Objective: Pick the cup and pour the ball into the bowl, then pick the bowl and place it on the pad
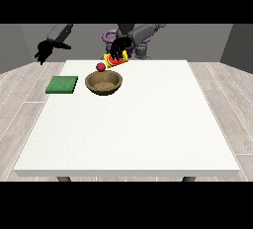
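Hand at the view's right [120, 48] is curled round the cup [116, 60], tipped nearly flat, mouth toward view left. Below that hand: white table [148, 124]; green pad [62, 84] well off toward view left; brown bowl [104, 83] just under; red ball [101, 66] at the cup's mouth, above the bowl's far rim. Other hand [44, 50] hangs clear, holding nothing, fingers spread. You'd judge the bowl rigid, light; take it by the rim.
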Robot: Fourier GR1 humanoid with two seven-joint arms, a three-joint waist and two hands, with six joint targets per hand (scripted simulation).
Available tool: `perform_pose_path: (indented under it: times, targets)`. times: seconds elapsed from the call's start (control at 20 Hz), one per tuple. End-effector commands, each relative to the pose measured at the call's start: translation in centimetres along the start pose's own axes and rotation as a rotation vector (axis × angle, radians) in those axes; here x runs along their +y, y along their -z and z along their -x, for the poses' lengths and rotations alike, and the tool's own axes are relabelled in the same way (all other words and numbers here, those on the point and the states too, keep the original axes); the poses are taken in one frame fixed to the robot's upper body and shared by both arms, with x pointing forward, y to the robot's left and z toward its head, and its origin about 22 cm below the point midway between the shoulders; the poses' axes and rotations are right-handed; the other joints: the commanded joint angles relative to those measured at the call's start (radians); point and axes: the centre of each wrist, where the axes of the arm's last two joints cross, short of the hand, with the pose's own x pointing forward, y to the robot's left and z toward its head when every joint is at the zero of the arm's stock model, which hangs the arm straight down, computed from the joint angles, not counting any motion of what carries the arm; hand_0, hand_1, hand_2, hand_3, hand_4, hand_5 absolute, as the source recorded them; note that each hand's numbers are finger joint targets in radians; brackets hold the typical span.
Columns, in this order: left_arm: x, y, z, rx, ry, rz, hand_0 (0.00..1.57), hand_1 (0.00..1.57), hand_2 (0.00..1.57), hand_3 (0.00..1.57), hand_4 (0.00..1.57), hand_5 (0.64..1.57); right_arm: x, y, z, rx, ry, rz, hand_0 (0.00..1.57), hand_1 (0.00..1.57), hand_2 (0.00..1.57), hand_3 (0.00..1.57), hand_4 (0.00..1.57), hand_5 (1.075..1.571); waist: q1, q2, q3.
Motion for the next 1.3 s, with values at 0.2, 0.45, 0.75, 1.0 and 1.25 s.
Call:
perform_pose_path:
  times: [0.2, 0.45, 0.75, 1.0, 1.25]
  targets:
    - [2.2, 1.9, -1.2, -0.194, 0.265, 0.039, 0.00, 0.00, 1.57, 1.57, 1.25, 1.385, -1.7, -0.5, -0.2, -0.015, 0.005, 0.023, 0.00, 0.00, 0.00, 0.15, 0.00, 1.521, 0.027, 0.004, 0.0011]
    - [4.5, 3.6, -2.0, -0.238, 0.440, 0.044, 1.51, 1.51, 1.57, 1.57, 1.20, 1.443, -2.5, -1.6, 0.6, 0.033, 0.007, 0.028, 0.00, 0.00, 0.00, 0.17, 0.00, 1.516, 0.033, -0.026, 0.0011]
    - [7.8, 4.5, -2.5, -0.259, 0.445, 0.026, 1.53, 1.53, 1.57, 1.57, 1.21, 1.457, -2.6, -1.9, 0.9, 0.026, 0.008, 0.034, 0.00, 0.00, 0.00, 0.14, 0.00, 1.520, 0.047, -0.029, 0.0004]
    - [5.5, 3.3, -0.3, -0.250, 0.378, 0.014, 1.53, 1.53, 1.57, 1.57, 1.20, 1.462, -1.7, -2.9, 2.7, 0.119, 0.061, 0.043, 0.00, 0.00, 0.00, 0.00, 0.46, 1.556, 0.089, -0.017, -0.0002]
    - [8.1, 4.1, 5.2, 0.027, -0.107, -0.135, 0.36, 0.36, 1.57, 1.57, 0.99, 1.555, -3.1, -3.0, 1.8, 0.143, 0.053, 0.094, 0.00, 0.00, 0.00, 0.00, 0.48, 1.561, 0.197, -0.035, -0.0039]
